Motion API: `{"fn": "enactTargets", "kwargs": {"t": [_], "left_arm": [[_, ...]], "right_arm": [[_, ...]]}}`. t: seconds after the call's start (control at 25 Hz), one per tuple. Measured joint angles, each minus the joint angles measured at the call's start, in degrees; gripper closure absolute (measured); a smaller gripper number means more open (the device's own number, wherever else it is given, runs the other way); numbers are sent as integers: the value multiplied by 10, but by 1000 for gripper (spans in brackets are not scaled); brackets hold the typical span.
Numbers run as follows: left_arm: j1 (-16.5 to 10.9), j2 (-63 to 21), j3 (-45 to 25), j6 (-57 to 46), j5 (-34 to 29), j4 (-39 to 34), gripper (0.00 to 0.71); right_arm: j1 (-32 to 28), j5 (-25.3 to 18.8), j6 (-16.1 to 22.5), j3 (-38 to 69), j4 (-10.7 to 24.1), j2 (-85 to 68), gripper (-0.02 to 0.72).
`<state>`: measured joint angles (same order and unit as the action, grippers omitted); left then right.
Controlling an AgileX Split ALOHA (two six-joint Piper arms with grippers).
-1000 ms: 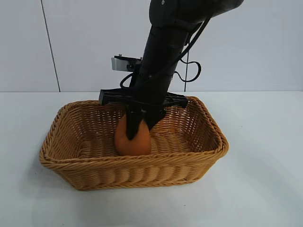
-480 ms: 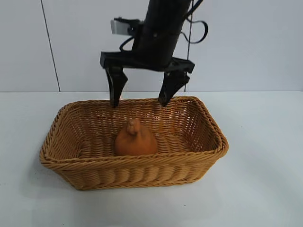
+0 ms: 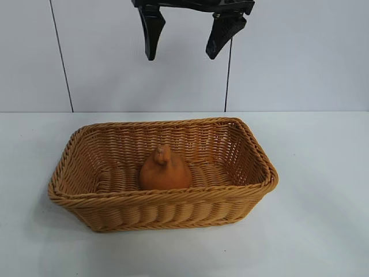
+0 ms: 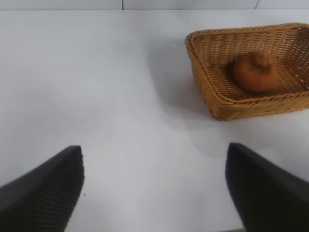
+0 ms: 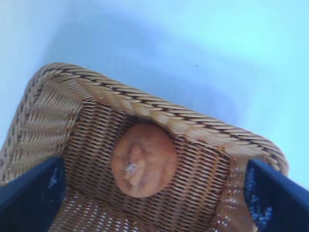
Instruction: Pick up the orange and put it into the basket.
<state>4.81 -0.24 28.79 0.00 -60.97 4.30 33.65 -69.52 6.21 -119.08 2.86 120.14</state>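
The orange (image 3: 165, 170), a dull brownish-orange lump with a knobby top, rests on the floor of the tan wicker basket (image 3: 155, 200) near its middle. My right gripper (image 3: 180, 56) hangs high above the basket, open and empty, well clear of the orange. In the right wrist view the orange (image 5: 144, 166) lies below the open gripper (image 5: 154, 163), inside the basket (image 5: 169, 121). My left gripper (image 4: 154, 150) is open and empty over bare table, away from the basket (image 4: 193, 53) and the orange (image 4: 255, 72); it is out of the exterior view.
The basket stands on a white table (image 3: 323, 173) in front of a pale panelled wall (image 3: 288, 57). Nothing else lies on the table.
My right gripper let go of the orange and rose straight up out of the basket with its fingers spread. The orange stays on the basket floor.
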Motion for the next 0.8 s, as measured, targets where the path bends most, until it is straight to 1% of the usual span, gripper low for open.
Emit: {"fn": "enactTargets", "kwargs": {"t": [0.08,0.24,0.48,0.6,0.8], "left_arm": [[0,0,0,0,0,0,133],[0,0,0,0,0,-1,133],[0,0,0,0,0,-1,133],[0,0,0,0,0,-1,133],[0,0,0,0,0,-1,133]], "right_arm": [[-20,-1,2,0,2,0,10],[-83,-3,2,0,5,0,10],[-201,-4,-5,0,27,0,10],[-252,-4,-7,0,30,0,10],[-315,-5,-10,0,30,0,10]]}}
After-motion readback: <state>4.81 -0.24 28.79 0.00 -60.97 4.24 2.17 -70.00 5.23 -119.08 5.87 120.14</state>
